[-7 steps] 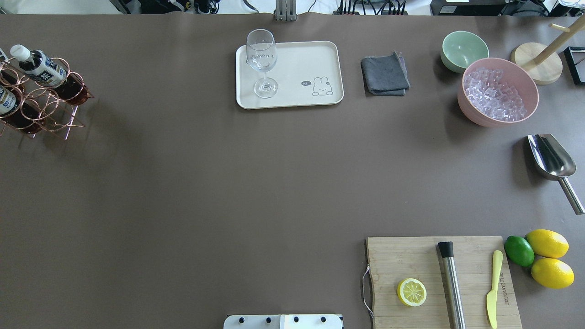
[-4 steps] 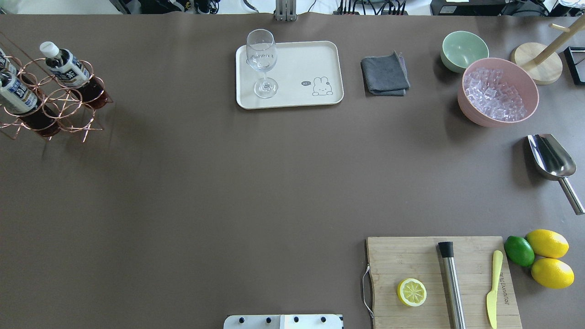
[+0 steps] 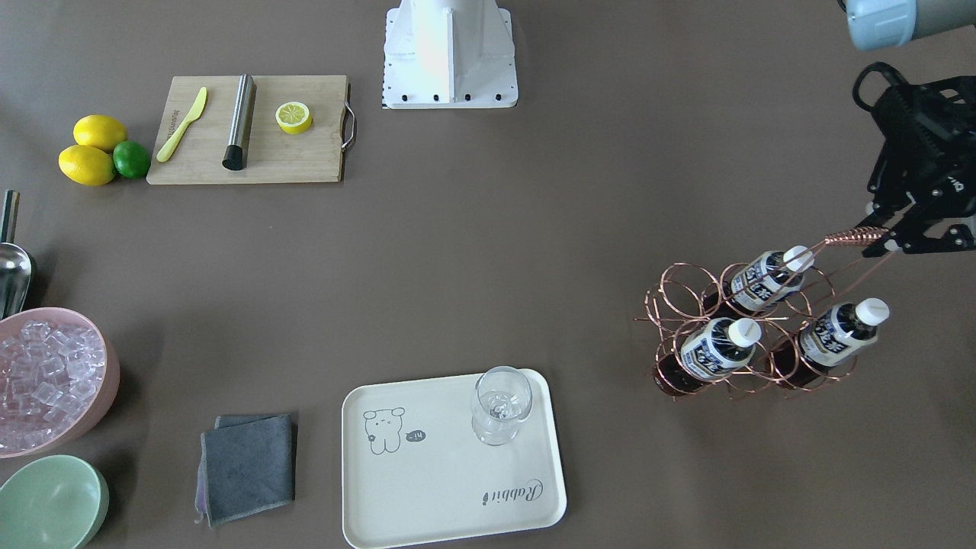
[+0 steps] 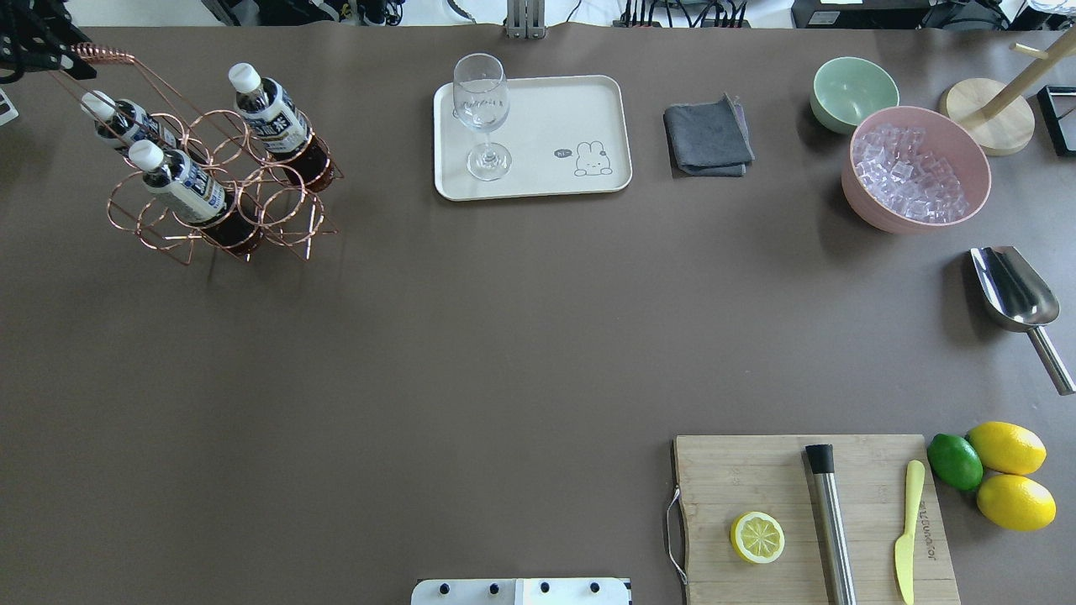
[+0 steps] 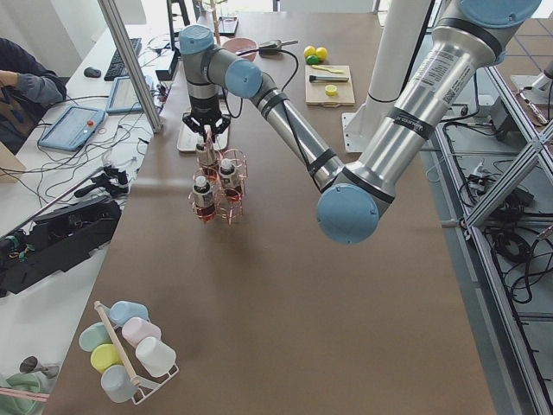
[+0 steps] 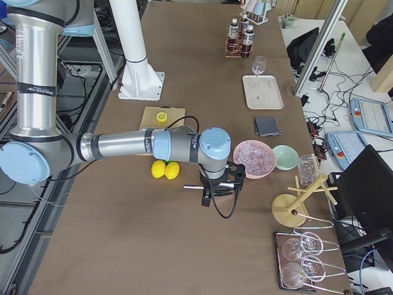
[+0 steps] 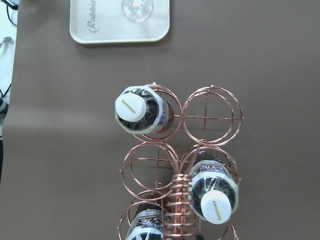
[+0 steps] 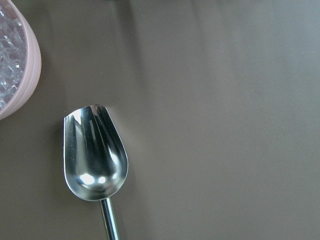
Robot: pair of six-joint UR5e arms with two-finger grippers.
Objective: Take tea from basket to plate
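Observation:
The basket is a copper wire rack that holds three tea bottles with white caps, at the far left of the table. My left gripper is shut on the basket's coiled-wire handle, and in the overhead view it sits at the top left corner. The left wrist view looks down on the rack and two bottle caps. The plate is a cream tray to the basket's right. My right gripper hangs over the scoop; it is open.
A wine glass stands on the tray's left part. A grey cloth, green bowl and pink ice bowl lie to the right. The metal scoop, cutting board and lemons are on the right side.
The basket with its three bottles has moved right, toward the tray, held by its handle. My left gripper has come into the overhead view's top left corner.

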